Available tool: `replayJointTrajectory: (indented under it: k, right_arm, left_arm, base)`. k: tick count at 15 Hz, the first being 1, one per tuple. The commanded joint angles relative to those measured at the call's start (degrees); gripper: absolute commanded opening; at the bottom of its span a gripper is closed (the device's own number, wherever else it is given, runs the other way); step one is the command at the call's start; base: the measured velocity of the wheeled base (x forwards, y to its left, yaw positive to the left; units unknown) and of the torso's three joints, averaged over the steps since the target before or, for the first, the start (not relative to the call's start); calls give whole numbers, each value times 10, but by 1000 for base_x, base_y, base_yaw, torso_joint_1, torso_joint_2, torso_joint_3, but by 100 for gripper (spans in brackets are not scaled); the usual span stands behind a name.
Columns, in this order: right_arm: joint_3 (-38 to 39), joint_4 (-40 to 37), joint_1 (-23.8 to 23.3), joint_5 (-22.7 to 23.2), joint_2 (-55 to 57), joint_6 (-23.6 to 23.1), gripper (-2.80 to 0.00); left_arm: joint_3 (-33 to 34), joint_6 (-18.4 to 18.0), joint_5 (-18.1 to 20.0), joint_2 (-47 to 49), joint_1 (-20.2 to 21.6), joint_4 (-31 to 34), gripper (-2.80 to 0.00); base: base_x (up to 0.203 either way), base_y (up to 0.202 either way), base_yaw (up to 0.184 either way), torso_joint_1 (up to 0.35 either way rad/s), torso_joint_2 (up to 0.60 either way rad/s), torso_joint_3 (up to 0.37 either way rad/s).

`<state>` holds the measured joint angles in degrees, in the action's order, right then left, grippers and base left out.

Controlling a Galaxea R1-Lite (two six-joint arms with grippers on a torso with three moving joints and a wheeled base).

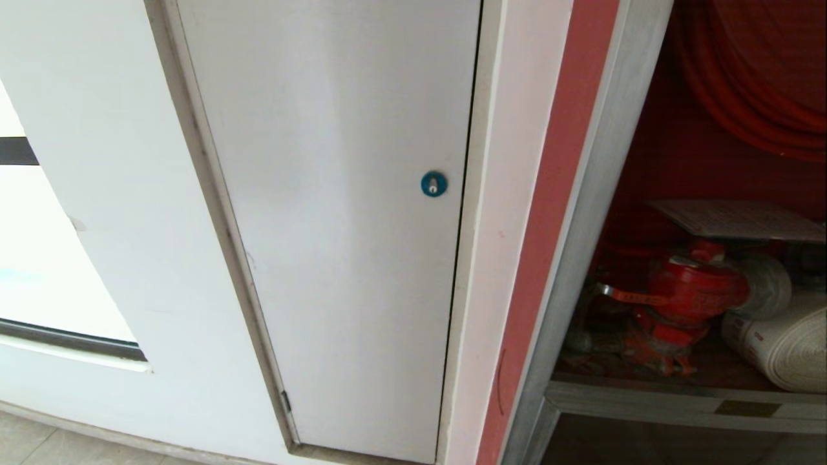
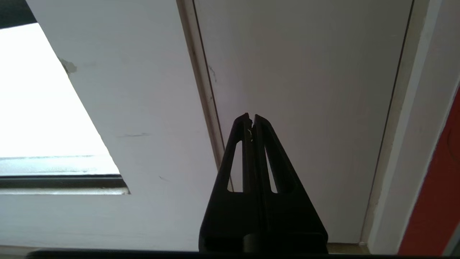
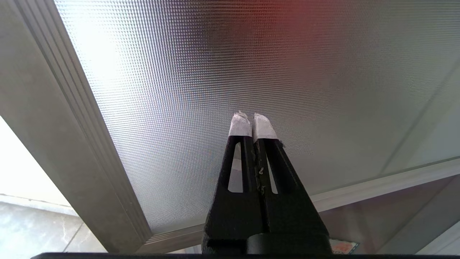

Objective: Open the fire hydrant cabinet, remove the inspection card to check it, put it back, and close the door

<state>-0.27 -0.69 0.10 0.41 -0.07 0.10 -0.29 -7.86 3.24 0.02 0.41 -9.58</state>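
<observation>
Cabinet [image 1: 585, 213] stands open at the right of the head view: red interior, hose reel [image 1: 756, 77] above, red valve [image 1: 694, 290] and white rolled hose [image 1: 778, 342] on the floor of the compartment. Card [image 1: 743, 219] lies roughly flat, resting above the valve, near edge facing out and overhanging. Grey-white panel [image 1: 336, 226] with blue lock [image 1: 433, 184] fills the middle; not part of the job. Left gripper [image 2: 251, 120] has its fingers pressed together, empty, pointing at that panel, well apart from the card. Right gripper [image 3: 251, 118], also pressed together and empty, white-padded tips close before the ribbed glass of the door [image 3: 251, 64]; contact cannot be told. Judgement on handling: card is a thin, light sheet, likely to flex and slide, so pinch the free near edge and draw it out level, clear of the valve. Door looks heavy and stiff, glass fragile and slippery: push on the metal frame [image 3: 82, 151], not the pane.
</observation>
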Motion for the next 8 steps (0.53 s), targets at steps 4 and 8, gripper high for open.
replayJointTrajectory:
  k: [4,8]
  right_arm:
    - [0,0,0,0,-1,0,-280]
    - [0,0,0,0,-1,0,-280]
  left_arm:
    - [7,13,-4,0,0,55,-280]
    - [6,32,-7,0,0,91,-280]
  base:
    - [0,0,0,0,0,0]
    - [0,0,0,0,0,0]
